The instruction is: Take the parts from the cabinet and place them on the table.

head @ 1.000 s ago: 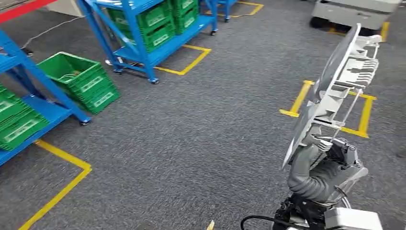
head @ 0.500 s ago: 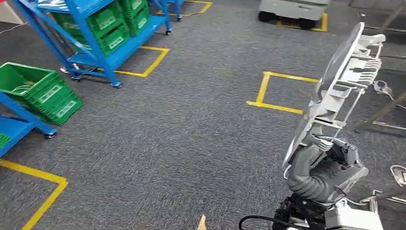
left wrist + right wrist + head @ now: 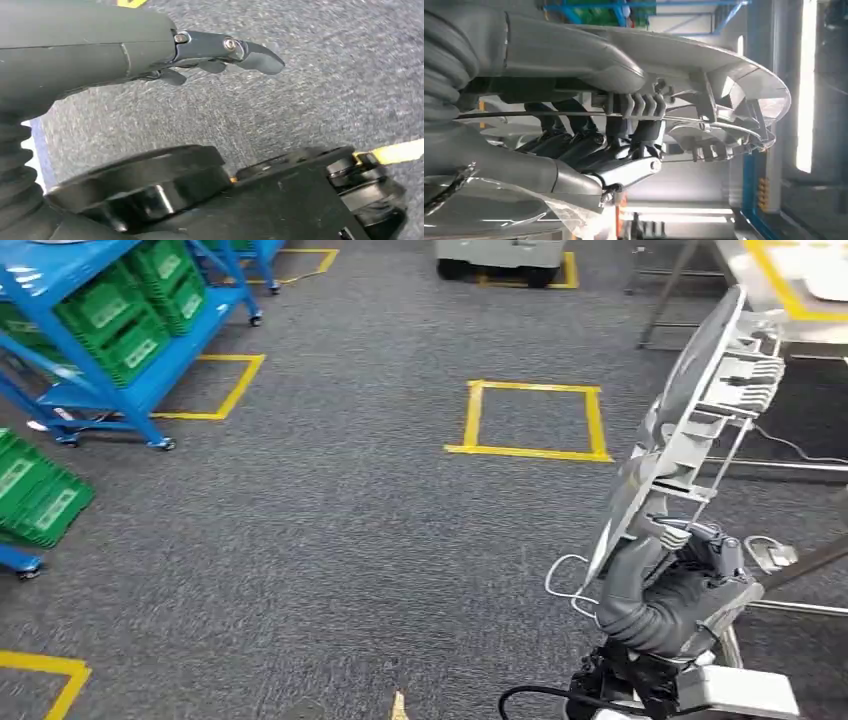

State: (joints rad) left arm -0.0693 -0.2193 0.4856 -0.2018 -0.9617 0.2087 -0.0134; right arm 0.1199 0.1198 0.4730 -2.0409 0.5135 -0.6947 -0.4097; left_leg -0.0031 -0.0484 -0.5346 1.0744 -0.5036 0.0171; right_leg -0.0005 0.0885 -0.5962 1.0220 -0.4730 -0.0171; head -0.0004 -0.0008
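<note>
The right hand (image 3: pixel 672 575) grips a long grey ribbed plastic part (image 3: pixel 700 405) at its lower end, fingers (image 3: pixel 589 137) wrapped around its ribs and thumb pressed on the smooth face, holding it upright and tilted above the grey carpet (image 3: pixel 330 520). The left hand (image 3: pixel 220 52) holds nothing, its fingers loosely extended (seen over the carpet). A metal table (image 3: pixel 790 280) stands ahead on the right, blue racks (image 3: pixel 110 340) with green bins (image 3: pixel 40 495) on the left.
</note>
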